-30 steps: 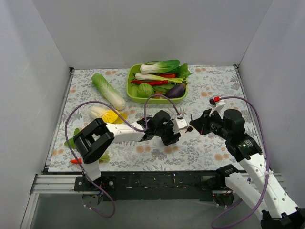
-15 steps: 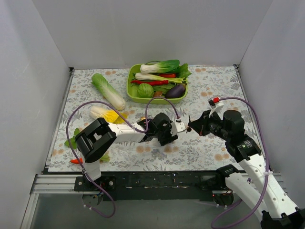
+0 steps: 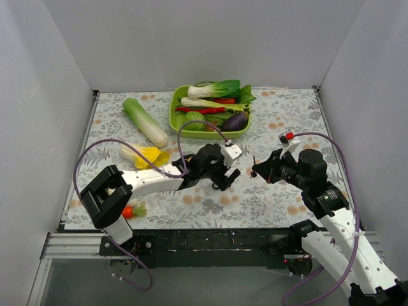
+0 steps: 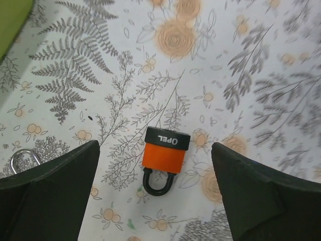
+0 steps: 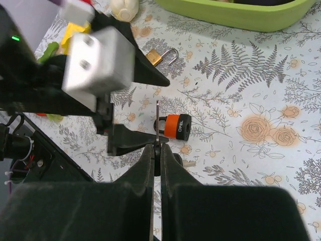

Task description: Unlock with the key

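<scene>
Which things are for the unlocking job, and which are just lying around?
For the job: key in the right gripper; orange padlock.
Just lying about: brass padlock; green tray holding vegetables; napa cabbage.

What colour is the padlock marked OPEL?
The padlock is orange with black cap and shackle; left wrist view shows it best.

Silvery metal key (image 5: 157,118), orange plastic-coated padlock (image 4: 162,155), brass padlock (image 5: 154,58), matt black left fingers (image 4: 45,196).
</scene>
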